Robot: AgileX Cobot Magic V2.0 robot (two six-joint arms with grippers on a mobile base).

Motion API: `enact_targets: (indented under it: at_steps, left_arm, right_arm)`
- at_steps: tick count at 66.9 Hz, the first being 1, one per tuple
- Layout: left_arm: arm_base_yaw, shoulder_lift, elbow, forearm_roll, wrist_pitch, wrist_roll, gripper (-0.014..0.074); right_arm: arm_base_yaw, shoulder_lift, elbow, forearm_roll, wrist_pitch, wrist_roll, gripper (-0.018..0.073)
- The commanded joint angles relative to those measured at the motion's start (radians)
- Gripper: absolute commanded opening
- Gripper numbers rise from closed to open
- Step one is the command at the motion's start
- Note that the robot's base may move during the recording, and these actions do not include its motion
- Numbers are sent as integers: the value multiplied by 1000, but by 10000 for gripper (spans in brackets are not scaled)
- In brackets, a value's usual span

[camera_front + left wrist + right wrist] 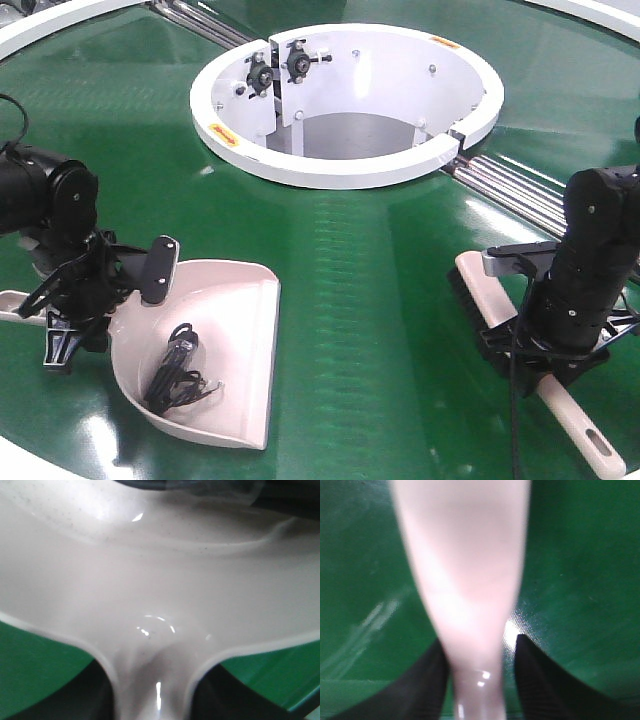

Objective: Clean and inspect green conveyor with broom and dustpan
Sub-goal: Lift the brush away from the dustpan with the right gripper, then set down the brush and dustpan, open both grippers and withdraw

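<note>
The green conveyor (pixel 380 300) fills the front view. The pale dustpan (pixel 230 320) lies on it at the left, with a tangle of black debris (pixel 175 375) inside. My left gripper (pixel 80 305) is shut on the dustpan's handle. In the left wrist view both dark fingers (pixel 95 690) press against the handle neck (pixel 152 690). The broom (pixel 575 420) lies flat on the belt at the right, its dark bristles (pixel 470 300) facing the dustpan. My right gripper (pixel 535 335) straddles the broom's handle (pixel 470 580), open: the left finger touches it and the right finger (pixel 535 675) stands apart.
The white ring-shaped housing (pixel 350 100) rises from the belt's middle, behind both tools. Steel rollers (pixel 520 190) run along a seam at the right, close behind the right arm. The conveyor's white rim (pixel 30 455) curves along the near left edge.
</note>
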Motion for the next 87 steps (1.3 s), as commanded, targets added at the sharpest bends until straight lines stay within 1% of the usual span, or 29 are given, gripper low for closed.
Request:
enact_targets:
  at_steps: [1, 2, 10, 11, 13, 19, 24, 30, 37, 50, 55, 61, 65, 70, 73, 78, 82, 87]
  left_arm:
    - [-8, -44, -27, -66, 9, -34, 273]
    - [-8, -44, -27, -68, 11, -35, 283]
    - [-8, -44, -27, -100, 20, -41, 459]
    - [-8, -44, -27, -100, 21, -44, 470]
    - [-8, -45, -27, -100, 31, -56, 523]
    - [-8, -50, -27, -100, 36, -105, 620]
    - [-8, -60, -27, -100, 37, -144, 674]
    - [-8, -81, -27, -100, 40, -155, 707]
    - [-8, -125, -27, -107, 59, -184, 701]
    - [-8, -258, -27, -177, 71, -316, 662]
    - [-8, -318, -27, -181, 70, -350, 637]
    - [-9, -391, -27, -182, 56, -376, 604]
    - [-9, -439, -27, -181, 35, -379, 578]
    - [-9, -497, -27, -201, 27, -388, 545]
    - [-9, -531, -27, -215, 26, -414, 526]
    - [-9, -591, -27, -229, 6, -483, 491]
    - [-9, -632, -27, -242, -43, -543, 463]
    - [-9, -681, -27, -273, -97, -644, 437]
  right_arm:
    - [-5, -34, -23, -2, 1, -10, 436]
    - [-5, -34, -23, -2, 0, -10, 448]
    - [-5, -34, -23, -2, -2, -10, 516]
    - [-5, -34, -23, -2, -2, -10, 522]
    - [-5, -34, -23, -2, -2, -10, 530]
    - [-5, -46, -23, -2, -6, -10, 543]
    - [-5, -69, -23, -2, -10, -10, 543]
    - [-5, -109, -23, -2, -16, -10, 543]
    - [-5, -182, -23, -4, -32, -10, 543]
    - [-5, -348, -23, -17, -119, -10, 542]
    - [-5, -421, -23, -17, -177, -10, 542]
    - [-5, -506, -23, -17, -234, -10, 542]
    - [-5, -560, -23, -11, -267, -10, 542]
    - [-5, -627, -23, 2, -288, -11, 542]
    - [-5, -666, -23, 2, -289, -12, 542]
    - [-5, -731, -23, -3, -293, -21, 542]
    - [-5, -771, -23, -14, -311, -21, 542]
    - [-5, -820, -23, -14, -339, -21, 542]
